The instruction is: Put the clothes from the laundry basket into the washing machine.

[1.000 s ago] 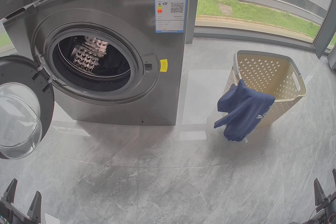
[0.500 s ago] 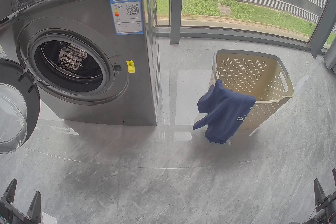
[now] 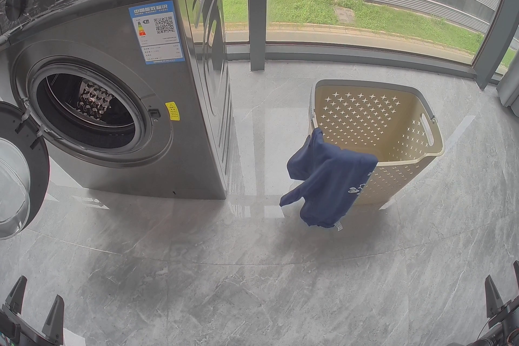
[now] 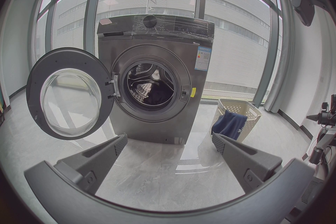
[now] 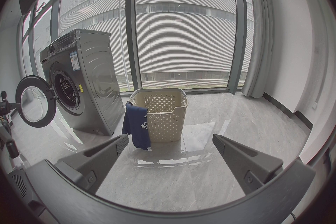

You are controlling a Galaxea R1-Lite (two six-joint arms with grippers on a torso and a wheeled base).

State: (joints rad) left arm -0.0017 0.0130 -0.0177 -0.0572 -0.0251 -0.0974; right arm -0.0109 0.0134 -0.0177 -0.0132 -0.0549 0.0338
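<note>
A beige laundry basket stands on the floor to the right of the grey washing machine. A dark blue garment hangs over the basket's near-left rim. The machine's round door is swung open to the left, and dark cloth lies inside the drum. My left gripper is open and empty low at the left. My right gripper is open and empty low at the right, well short of the basket.
Grey tiled floor stretches between me and both the machine and the basket. A glass wall with a dark pillar runs behind them. A curtain hangs at the far right corner.
I have moved to the right: machine and basket both sit further left in the picture. Both grippers have moved along with me, still open. The garment hangs on the basket as before.
</note>
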